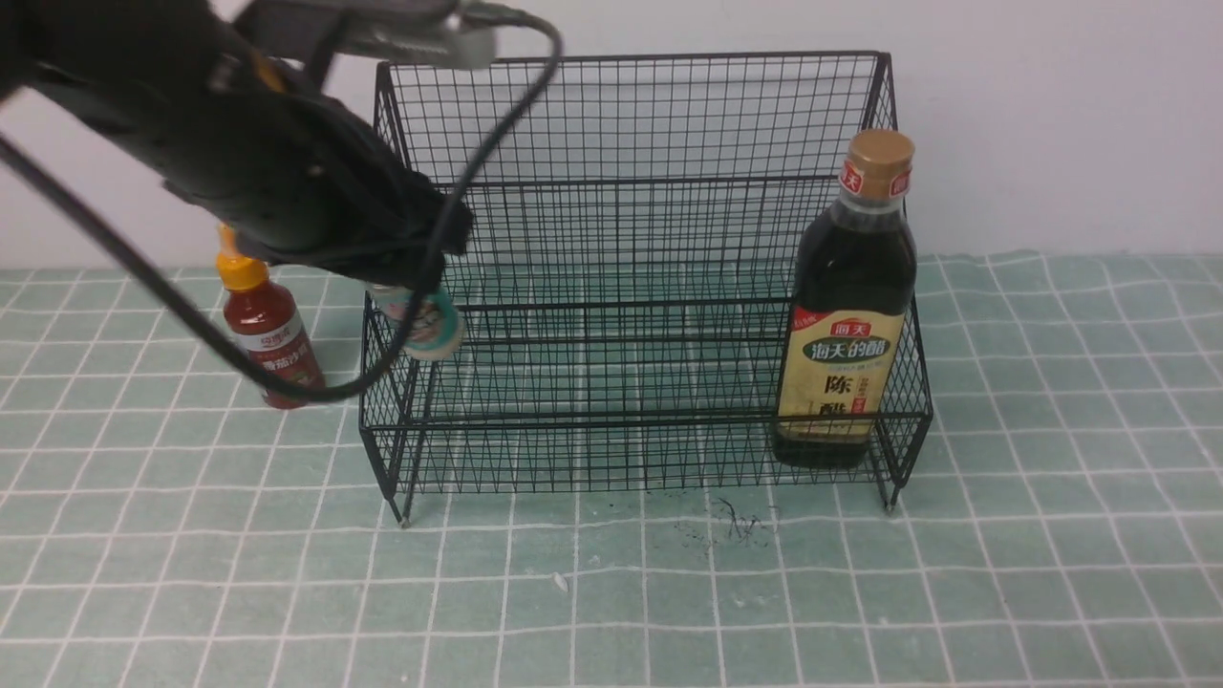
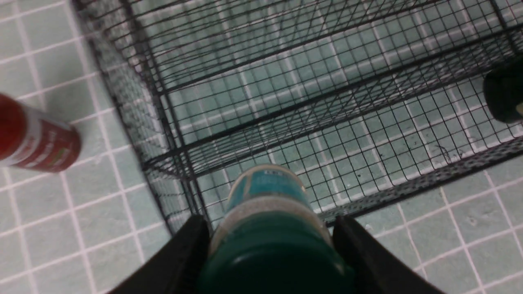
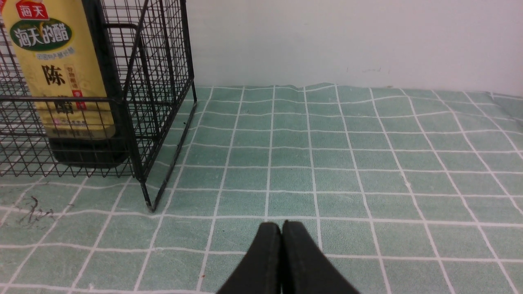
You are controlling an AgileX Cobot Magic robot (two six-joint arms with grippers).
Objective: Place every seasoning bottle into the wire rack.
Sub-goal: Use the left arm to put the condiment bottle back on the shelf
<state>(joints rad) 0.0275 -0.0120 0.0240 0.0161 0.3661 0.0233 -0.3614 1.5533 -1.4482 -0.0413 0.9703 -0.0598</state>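
Rack (image 1: 631, 59) of black wire, two tiers. Vinegar bottle (image 1: 846, 315) stands upright in the rack's lower tier, at its right end. Red sauce bottle (image 1: 272, 344) stands just outside the rack's left side. Shaker (image 1: 430, 325) hangs tilted over the rack's left end, its base toward the lower tier and its lid end clamped in the left gripper (image 2: 269, 253). The likely drop is downward. The right gripper (image 3: 282, 249), clenched and empty, sits off the rack's right side.

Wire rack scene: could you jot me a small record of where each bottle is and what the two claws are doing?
Wire rack: black mesh, two tiers
Vinegar bottle: upright in lower tier, right end
Red sauce bottle: on tablecloth, outside rack's left side
Shaker: tilted at rack's left end, held
Left gripper: shut on shaker
Right gripper: shut, empty
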